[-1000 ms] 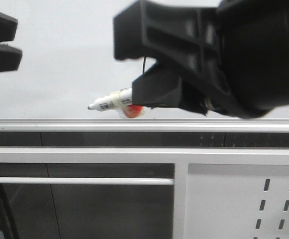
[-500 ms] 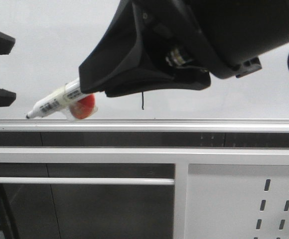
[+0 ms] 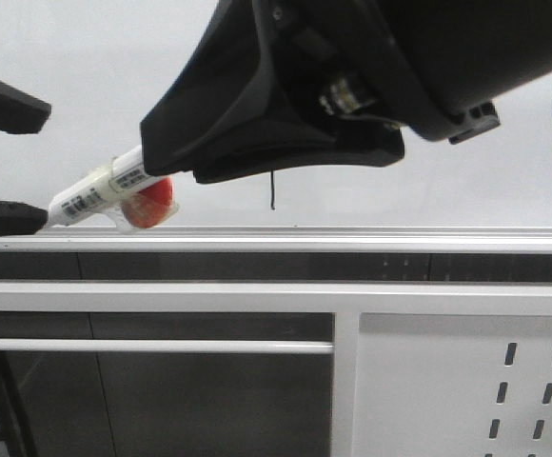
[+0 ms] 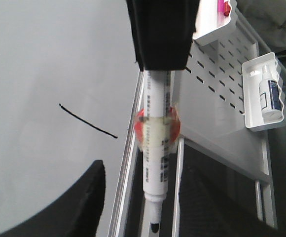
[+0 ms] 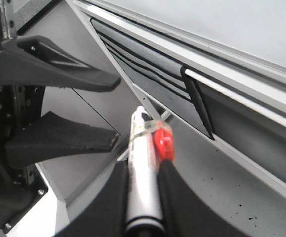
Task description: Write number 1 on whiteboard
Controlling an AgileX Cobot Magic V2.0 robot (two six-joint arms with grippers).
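1 stroke, the number 1 (image 3: 272, 190), sits on the whiteboard (image 3: 114, 57); right gripper (image 5: 142, 192), clamped on the marker (image 3: 100, 191), points its tip between the left gripper's (image 3: 0, 162) apart fingers.

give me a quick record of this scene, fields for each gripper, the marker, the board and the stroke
right gripper: shut on the marker, pointing it toward the left gripper
left gripper: open, empty, fingers either side of the marker tip
marker: white barrel, uncapped, red piece taped on, off the board
whiteboard: pale, glossy, silver rail along its edge
number 1: thin black stroke, already drawn
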